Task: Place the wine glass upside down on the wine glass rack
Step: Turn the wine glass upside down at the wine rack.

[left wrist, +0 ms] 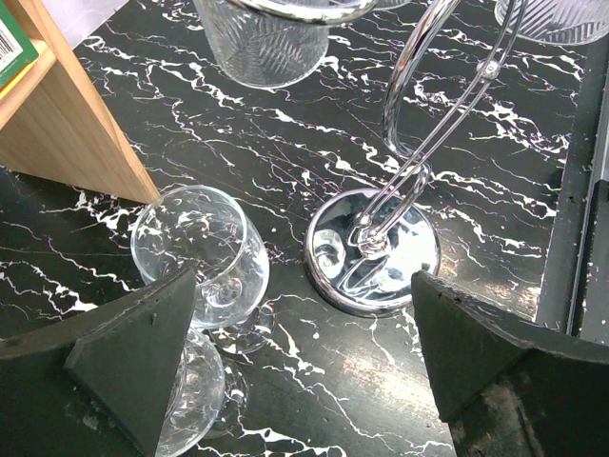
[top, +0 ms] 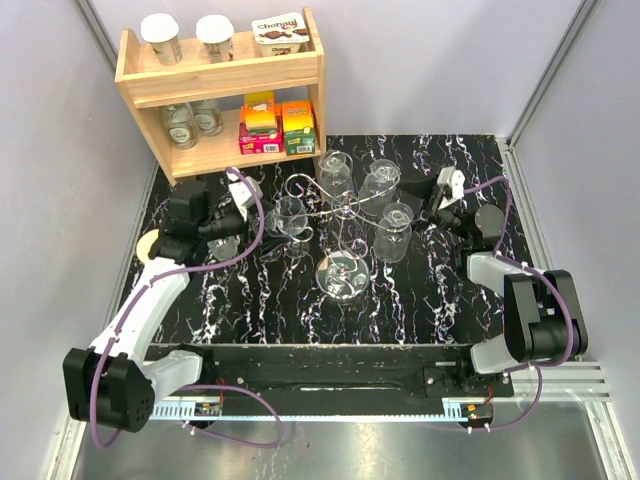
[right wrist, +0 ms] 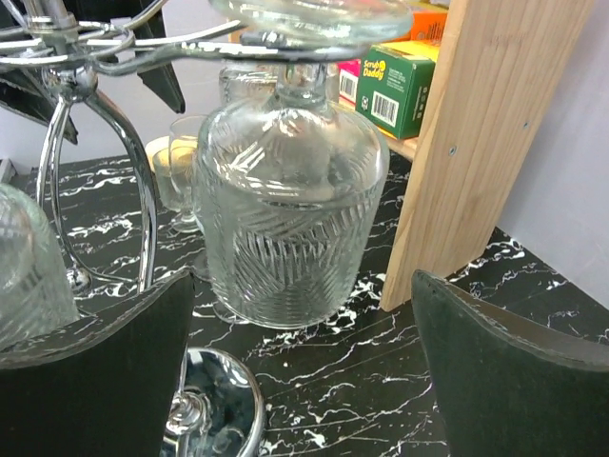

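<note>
Black right end effector (right wrist: pixel 304 376), level, jaws wide, before inverted wine glass (right wrist: pixel 290 214).

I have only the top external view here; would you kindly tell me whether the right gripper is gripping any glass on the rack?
Observer: No. The right wrist view shows the right gripper wide open, with the patterned glass hanging ahead of it, unclamped.
Operator: Thank you. Is that glass's foot seated on the rack?
Observer: Yes, its foot rests over a wire arm of the wine glass rack, bowl downward.
Operator: And what lies by the left gripper?
Observer: The left wrist view shows a smooth clear glass on the table, beside the open left gripper and near the rack's disc base.
</note>
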Robot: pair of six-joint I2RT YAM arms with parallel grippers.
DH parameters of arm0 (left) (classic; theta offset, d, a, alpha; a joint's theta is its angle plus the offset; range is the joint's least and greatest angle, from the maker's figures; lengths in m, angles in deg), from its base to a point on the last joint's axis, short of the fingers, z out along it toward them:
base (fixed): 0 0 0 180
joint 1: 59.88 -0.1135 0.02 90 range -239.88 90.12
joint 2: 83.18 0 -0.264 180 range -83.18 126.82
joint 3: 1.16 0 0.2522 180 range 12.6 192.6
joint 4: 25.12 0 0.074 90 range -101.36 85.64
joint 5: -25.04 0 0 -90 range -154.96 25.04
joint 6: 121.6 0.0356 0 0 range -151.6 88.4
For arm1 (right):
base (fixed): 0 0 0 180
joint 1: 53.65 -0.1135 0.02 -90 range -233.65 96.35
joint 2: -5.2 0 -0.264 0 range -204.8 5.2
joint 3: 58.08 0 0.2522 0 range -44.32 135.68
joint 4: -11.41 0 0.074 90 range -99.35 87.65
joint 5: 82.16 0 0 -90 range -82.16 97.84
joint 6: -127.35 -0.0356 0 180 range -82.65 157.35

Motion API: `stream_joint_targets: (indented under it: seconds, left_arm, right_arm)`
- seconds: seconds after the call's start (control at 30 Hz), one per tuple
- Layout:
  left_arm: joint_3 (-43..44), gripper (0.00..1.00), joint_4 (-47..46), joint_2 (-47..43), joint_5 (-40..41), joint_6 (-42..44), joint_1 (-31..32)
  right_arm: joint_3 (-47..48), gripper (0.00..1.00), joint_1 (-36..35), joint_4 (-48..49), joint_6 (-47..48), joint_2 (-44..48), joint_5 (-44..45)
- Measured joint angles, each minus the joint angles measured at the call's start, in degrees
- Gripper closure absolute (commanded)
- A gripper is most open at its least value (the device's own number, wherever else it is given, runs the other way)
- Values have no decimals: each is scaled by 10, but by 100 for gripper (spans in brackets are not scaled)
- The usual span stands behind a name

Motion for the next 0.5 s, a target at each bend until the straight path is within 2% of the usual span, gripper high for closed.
stream_joint_targets:
  seconds: [0.3,0.5]
  left_arm:
    - [0,1,12,-16,-6,1,-2]
    - [23,1,83,-28,7,38,-9]
  right_arm:
    - [-16,0,4,-4,49,14,-4]
    - [-32,1,27,-26,118,60,-1]
